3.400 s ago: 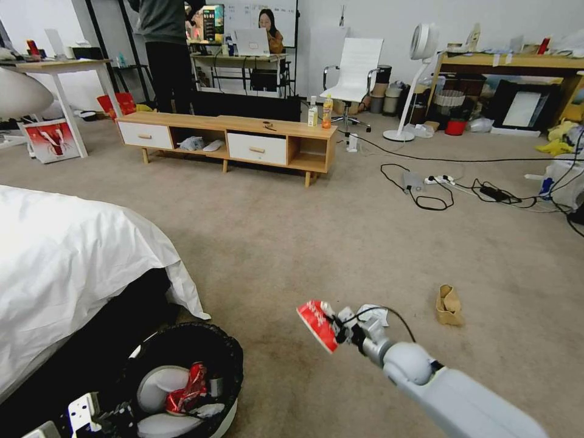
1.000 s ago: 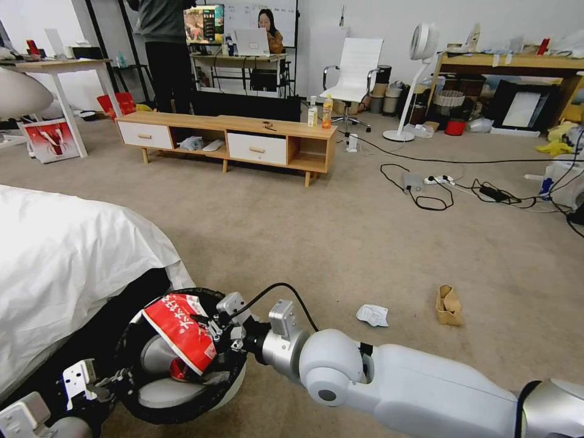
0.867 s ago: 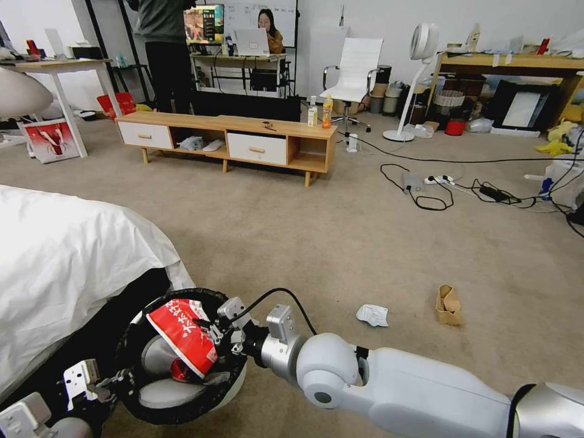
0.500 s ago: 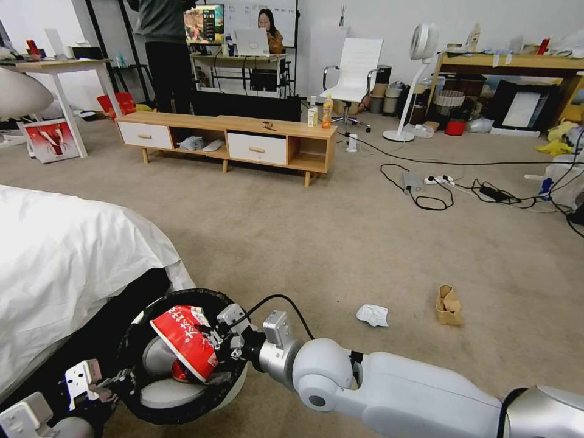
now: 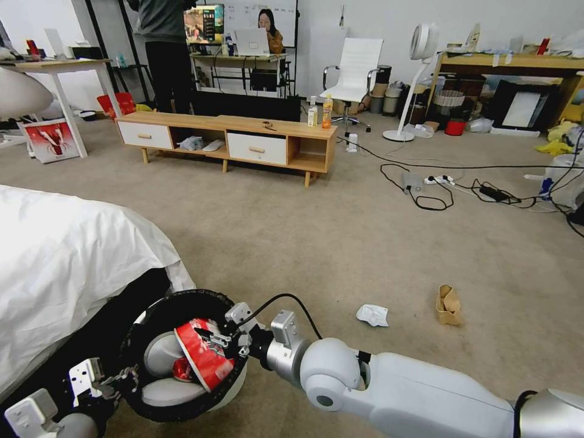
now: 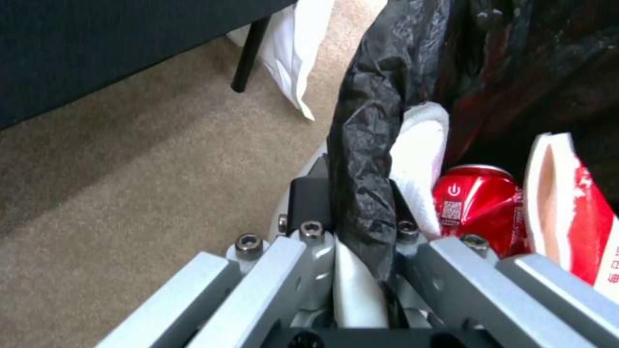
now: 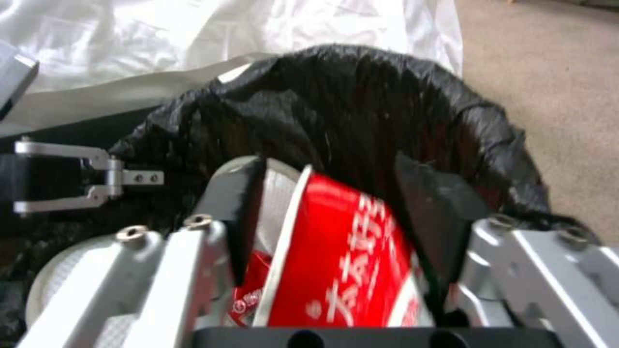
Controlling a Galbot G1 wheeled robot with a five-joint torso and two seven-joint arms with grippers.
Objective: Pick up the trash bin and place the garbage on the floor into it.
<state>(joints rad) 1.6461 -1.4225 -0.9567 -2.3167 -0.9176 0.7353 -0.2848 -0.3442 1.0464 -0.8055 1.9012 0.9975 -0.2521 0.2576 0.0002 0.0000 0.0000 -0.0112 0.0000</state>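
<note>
Lower left of head view: small round white plastic bin lined with crinkly black bag (image 5: 159, 316), tilted, rim clamped by left gripper (image 6: 353, 227). Right gripper (image 7: 335, 227), fingers spread, flanks red-white paper cup inside bin mouth; contact unclear. Crushed red can (image 6: 474, 208) beneath. Crumpled white tissue (image 5: 372, 314) and brown paper box (image 5: 448, 305) lie lower right on beige carpet (image 5: 340, 243).

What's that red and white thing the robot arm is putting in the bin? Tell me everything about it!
It is a paper cup, red with white printed characters and a pale edge, looking like thin card. It stands tilted, partly down inside the trash bin, next to a crushed red can already in there. The right gripper sits at the bin's mouth with a finger on either side of the cup, spread apart, so it looks let go. The left gripper pinches the bin's rim.
</note>
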